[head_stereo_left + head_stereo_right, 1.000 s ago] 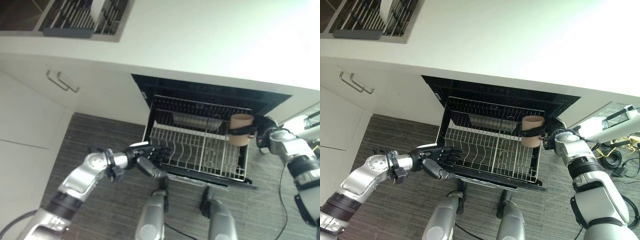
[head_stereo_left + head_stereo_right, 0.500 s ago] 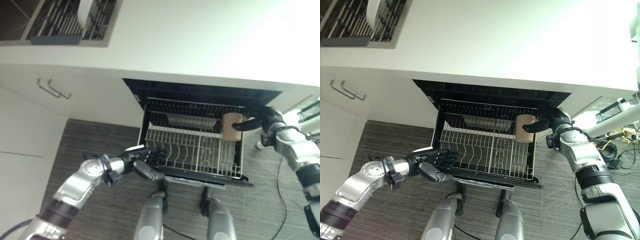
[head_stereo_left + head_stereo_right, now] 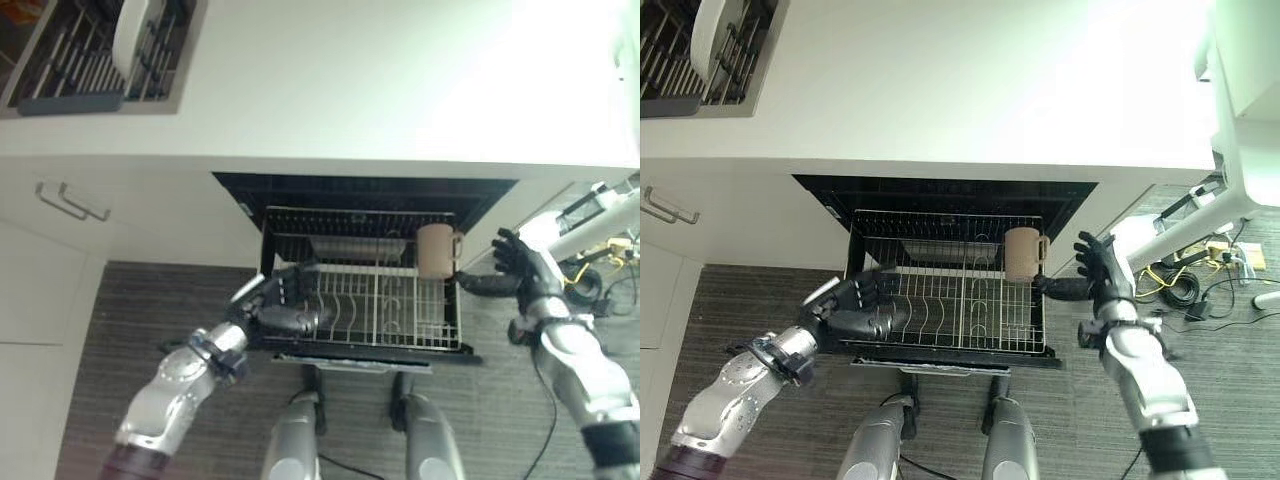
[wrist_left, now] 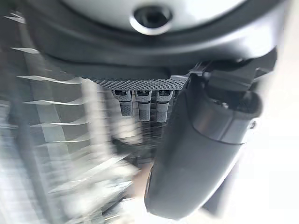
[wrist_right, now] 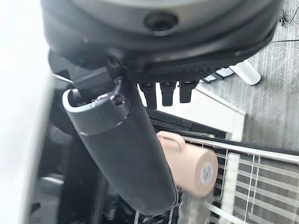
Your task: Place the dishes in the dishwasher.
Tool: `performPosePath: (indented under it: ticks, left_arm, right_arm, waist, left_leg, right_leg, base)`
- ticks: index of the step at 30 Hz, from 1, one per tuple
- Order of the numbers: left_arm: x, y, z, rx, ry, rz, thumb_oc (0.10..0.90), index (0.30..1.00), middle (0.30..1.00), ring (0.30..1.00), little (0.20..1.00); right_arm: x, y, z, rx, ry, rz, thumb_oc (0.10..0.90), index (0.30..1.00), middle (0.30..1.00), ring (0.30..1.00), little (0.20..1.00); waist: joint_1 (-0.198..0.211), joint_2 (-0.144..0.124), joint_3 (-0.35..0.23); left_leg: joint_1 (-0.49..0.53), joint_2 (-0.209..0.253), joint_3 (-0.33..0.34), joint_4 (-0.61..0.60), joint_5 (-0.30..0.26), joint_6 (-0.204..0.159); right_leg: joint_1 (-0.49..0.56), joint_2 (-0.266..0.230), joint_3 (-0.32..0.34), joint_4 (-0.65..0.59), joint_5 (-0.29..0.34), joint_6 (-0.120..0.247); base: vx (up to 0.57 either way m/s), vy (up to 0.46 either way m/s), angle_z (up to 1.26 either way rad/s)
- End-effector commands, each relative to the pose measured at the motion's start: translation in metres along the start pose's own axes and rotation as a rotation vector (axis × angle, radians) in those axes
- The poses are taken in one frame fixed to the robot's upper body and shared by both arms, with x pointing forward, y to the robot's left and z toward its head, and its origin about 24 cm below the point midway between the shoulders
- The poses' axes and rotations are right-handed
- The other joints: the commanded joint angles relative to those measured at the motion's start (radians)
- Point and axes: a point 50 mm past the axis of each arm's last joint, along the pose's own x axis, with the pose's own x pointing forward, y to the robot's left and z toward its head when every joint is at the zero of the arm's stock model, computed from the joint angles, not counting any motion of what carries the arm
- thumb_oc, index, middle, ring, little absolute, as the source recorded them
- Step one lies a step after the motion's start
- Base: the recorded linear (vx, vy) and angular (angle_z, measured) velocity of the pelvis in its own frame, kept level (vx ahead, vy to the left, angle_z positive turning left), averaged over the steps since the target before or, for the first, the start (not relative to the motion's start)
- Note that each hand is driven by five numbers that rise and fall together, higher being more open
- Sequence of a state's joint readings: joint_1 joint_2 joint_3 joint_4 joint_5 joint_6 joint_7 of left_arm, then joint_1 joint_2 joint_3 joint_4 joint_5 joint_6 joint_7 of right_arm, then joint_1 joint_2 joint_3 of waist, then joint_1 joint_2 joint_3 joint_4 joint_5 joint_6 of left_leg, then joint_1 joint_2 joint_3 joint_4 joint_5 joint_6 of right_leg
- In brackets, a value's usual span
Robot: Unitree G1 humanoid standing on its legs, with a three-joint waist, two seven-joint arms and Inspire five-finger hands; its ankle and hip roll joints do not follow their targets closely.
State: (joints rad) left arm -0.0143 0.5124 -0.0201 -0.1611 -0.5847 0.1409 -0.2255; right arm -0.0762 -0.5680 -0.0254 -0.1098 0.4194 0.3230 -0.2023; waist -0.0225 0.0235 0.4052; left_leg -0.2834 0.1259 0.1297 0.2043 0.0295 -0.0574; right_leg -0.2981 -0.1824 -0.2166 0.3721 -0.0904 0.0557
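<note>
- The right hand hangs beside the right edge of the rack, fingers spread and straight, thumb reaching toward the mug; it holds nothing.
- The mug, tan with its handle facing the hand, sits at the rack's rear right corner, base up in the right wrist view, tilted rather than squarely seated. Whether the thumb touches it cannot be told.
- The left hand is moving at the rack's front left corner, fingers spread; it does not grip the wire, and the left wrist view is smeared.
- The rack stands pulled out of the dark dishwasher opening, under the white surface. Its tines look otherwise bare, apart from a pale shape at the back that is hard to name.
- A drying rack on the surface's far left holds a white plate, judged to be a dish yet to load.
- Risk, as a judgement: the mug leans near the rack's outer edge, so a brush from the right thumb could knock it over the side to the floor.
- A second risk: a push or pull by the left hand would jolt the rack and could topple the loosely set mug.
- Hidden or cut off: the mug's mouth and what it rests on, the dishwasher's interior, and most of the drying rack at the picture's edge.
</note>
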Motion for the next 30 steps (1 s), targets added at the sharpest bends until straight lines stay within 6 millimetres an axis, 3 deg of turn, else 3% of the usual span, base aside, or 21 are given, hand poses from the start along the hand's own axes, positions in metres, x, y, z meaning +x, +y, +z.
performPosePath:
  ticks: [1,4,9,14,17,22,25,27,30]
  left_arm:
    - [-0.006,0.002,0.055,0.096,-0.358,0.045,0.8,0.9,0.9,0.9,0.9]
    - [-0.025,0.01,0.07,0.124,-0.523,0.177,0.8,0.9,0.9,0.9,0.9]
    - [-0.035,0.008,0.074,0.132,-0.591,0.216,0.8,0.9,0.9,0.9,0.9]
    - [-0.038,0.004,0.078,0.153,-0.618,0.192,0.8,0.9,0.9,0.9,0.9]
    - [-0.034,0.002,0.084,0.178,-0.631,0.161,0.8,0.9,0.9,0.9,0.9]
    - [-0.036,0.005,0.084,0.158,-0.616,0.134,0.8,0.9,0.9,0.9,0.9]
    - [-0.039,0.007,0.083,0.143,-0.613,0.153,0.8,0.9,0.9,0.9,0.9]
    - [-0.041,0.008,0.084,0.137,-0.62,0.166,0.8,0.9,0.9,0.9,0.9]
    - [-0.036,0.007,0.086,0.132,-0.636,0.147,0.8,0.9,0.9,0.9,0.9]
  right_arm:
    - [0.003,-0.016,0.064,-0.051,-0.338,-0.027,0.8,0.9,0.9,0.9,0.9]
    - [-0.017,-0.015,0.06,0.015,-0.404,0.011,0.8,0.9,0.9,0.9,0.9]
    - [-0.026,-0.009,0.055,0.069,-0.421,0.026,0.8,0.9,0.9,0.9,0.9]
    - [-0.029,-0.008,0.062,0.089,-0.479,0.039,0.8,0.9,0.9,0.9,0.9]
    - [-0.031,-0.009,0.067,0.095,-0.515,0.018,0.8,0.9,0.9,0.9,0.9]
    - [-0.039,-0.011,0.065,0.123,-0.552,-0.029,0.8,0.9,0.9,0.9,0.9]
    - [-0.04,-0.006,0.066,0.144,-0.569,-0.01,0.8,0.9,0.9,0.9,0.9]
    - [-0.039,-0.002,0.069,0.143,-0.597,0.012,0.8,0.9,0.9,0.9,0.9]
    - [-0.037,-0.003,0.077,0.154,-0.632,-0.004,0.8,0.9,0.9,0.9,0.9]
  waist:
    - [0.004,-0.013,-0.116]
    - [0.004,-0.028,-0.157]
    - [0.011,-0.036,-0.189]
    - [0.026,-0.041,-0.211]
    - [0.027,-0.047,-0.214]
    - [0.029,-0.066,-0.211]
    - [0.037,-0.077,-0.206]
    - [0.057,-0.07,-0.198]
    - [0.059,-0.053,-0.189]
  left_leg:
    - [0.044,0.09,-0.023,0.096,-0.138,-0.074]
    - [0.062,0.092,-0.017,0.096,-0.143,-0.076]
    - [0.081,0.091,-0.014,0.096,-0.152,-0.075]
    - [0.104,0.083,0.005,0.096,-0.162,-0.072]
    - [0.116,0.053,0.0,0.096,-0.178,-0.056]
    - [0.138,-0.008,-0.012,0.096,-0.201,-0.02]
    - [0.15,-0.023,-0.003,0.096,-0.215,0.002]
    - [0.157,-0.009,0.033,0.096,-0.209,0.015]
    - [0.151,-0.007,0.055,0.096,-0.197,0.038]
  right_leg:
    - [0.064,-0.035,0.048,-0.072,-0.005,0.085]
    - [0.085,-0.028,0.052,-0.072,-0.016,0.085]
    - [0.106,-0.026,0.052,-0.072,-0.027,0.086]
    - [0.136,-0.048,0.02,-0.072,-0.028,0.1]
    - [0.146,-0.071,0.032,-0.072,-0.016,0.126]
    - [0.152,-0.129,0.049,-0.072,0.054,0.168]
    - [0.171,-0.142,0.015,-0.072,0.126,0.176]
    - [0.218,-0.127,-0.066,-0.072,0.138,0.167]
    - [0.284,0.003,-0.089,-0.072,0.081,0.139]
  base:
    - [0.08,-0.041,-0.12]
    - [0.15,-0.052,-0.09]
    - [0.08,0.01,-0.01]
    - [0.07,0.154,-0.07]
    - [0.04,0.222,-0.05]
    - [0.05,0.19,0.0]
    - [0.0,0.125,-0.1]
    - [-0.07,0.161,-0.5]
    - [-0.05,0.106,-0.84]
